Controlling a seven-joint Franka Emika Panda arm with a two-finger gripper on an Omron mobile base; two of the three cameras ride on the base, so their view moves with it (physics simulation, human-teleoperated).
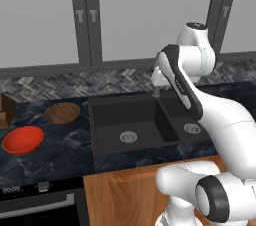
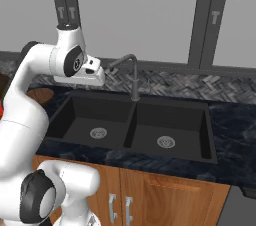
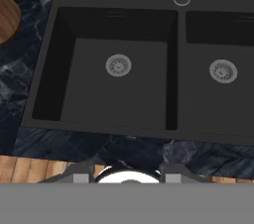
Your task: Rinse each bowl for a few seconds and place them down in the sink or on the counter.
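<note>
Can't tell if the gripper (image 2: 98, 76) is open, so spread it before swinging left of the sink (image 1: 100, 120) for the red bowl (image 1: 22, 140).

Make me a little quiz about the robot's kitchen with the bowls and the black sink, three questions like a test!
1. True or false: the red bowl lies inside the sink.
2. Which bowl is nearer the backsplash? A) the wooden bowl B) the red bowl C) neither, they are stacked
3. Fill in: each basin has a round silver ____ in its floor.

Key
1. False: it rests on the counter, left of the sink.
2. A: the wooden bowl sits behind the red one, apart from it.
3. Drain: one in the left basin, one in the right.
</note>
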